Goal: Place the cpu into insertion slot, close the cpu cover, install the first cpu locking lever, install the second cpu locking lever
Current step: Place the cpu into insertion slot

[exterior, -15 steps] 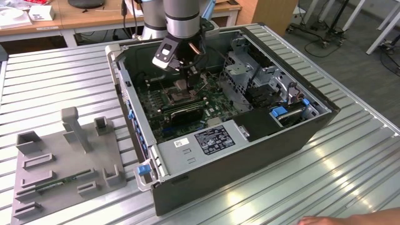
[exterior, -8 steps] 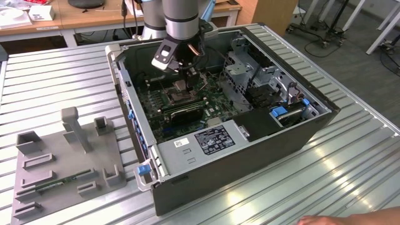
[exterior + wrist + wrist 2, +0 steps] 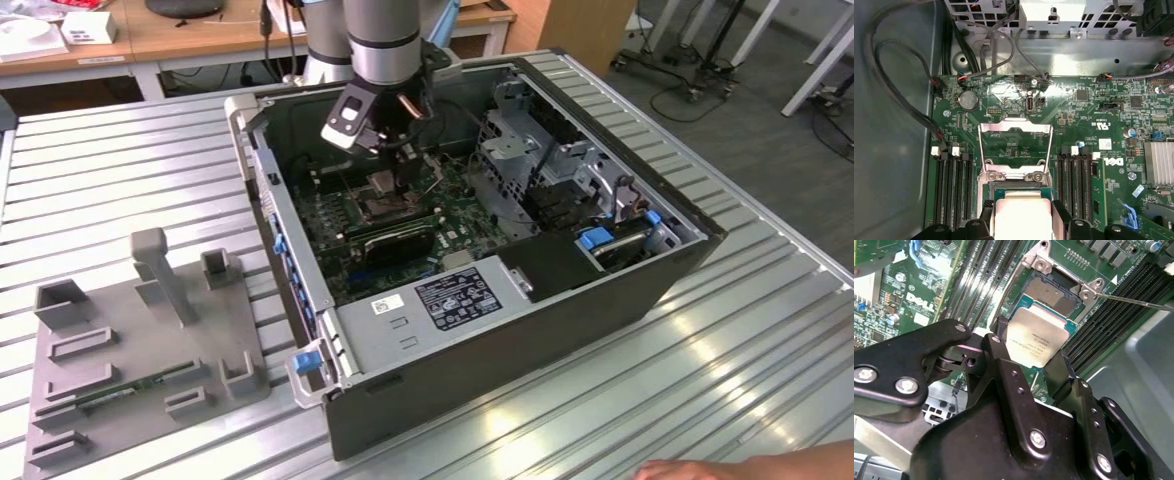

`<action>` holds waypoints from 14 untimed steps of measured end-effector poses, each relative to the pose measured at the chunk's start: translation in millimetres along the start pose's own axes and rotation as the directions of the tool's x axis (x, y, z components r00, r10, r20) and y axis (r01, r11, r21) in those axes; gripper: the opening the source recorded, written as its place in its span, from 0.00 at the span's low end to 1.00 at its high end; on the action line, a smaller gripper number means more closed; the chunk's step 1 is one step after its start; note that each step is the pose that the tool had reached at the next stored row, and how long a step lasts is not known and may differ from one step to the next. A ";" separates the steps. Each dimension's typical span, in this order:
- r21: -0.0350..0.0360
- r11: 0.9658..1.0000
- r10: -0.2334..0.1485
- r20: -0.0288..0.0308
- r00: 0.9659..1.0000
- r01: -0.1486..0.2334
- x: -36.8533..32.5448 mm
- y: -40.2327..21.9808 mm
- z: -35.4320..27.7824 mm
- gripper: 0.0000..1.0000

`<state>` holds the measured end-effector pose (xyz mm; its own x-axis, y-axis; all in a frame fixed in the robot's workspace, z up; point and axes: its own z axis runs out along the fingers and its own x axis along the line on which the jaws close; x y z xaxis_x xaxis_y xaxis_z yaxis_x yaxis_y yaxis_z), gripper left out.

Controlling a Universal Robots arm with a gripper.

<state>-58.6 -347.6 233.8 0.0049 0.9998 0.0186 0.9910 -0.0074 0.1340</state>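
Note:
My gripper reaches down into the open computer case and is shut on the cpu. The cpu is a silvery square chip on a green carrier, clamped by its two sides between black fingers. It hangs just above and slightly off the insertion slot, whose dark centre shows beyond the chip's edge. In the first wrist view the cpu sits between the fingers, and the cpu cover stands swung open past the slot. A thin locking lever sticks out beside the slot.
Long memory slots flank the socket on both sides, and cables loop near the case wall. A grey fixture tray lies on the slatted table at the exterior view's left. A hand rests at the table's near edge.

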 end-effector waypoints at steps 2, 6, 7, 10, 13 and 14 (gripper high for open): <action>0.000 1.000 0.000 -0.001 1.000 0.000 1.1 -0.5 1.3 0.54; 0.000 1.000 0.000 -0.001 1.000 0.000 2.7 -1.9 4.9 0.54; 0.000 1.000 0.000 -0.001 1.000 0.000 2.8 -2.2 6.2 0.54; 0.000 1.000 0.000 -0.001 1.000 0.000 2.9 -2.9 10.6 0.54; 0.000 1.000 0.000 -0.001 1.000 0.000 2.8 -3.5 14.8 0.54; 0.000 1.000 0.000 -0.001 1.000 0.000 2.8 -3.7 16.1 0.54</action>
<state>-60.1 -344.5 217.4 0.0048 0.9998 0.0192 0.9910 -0.0074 0.1338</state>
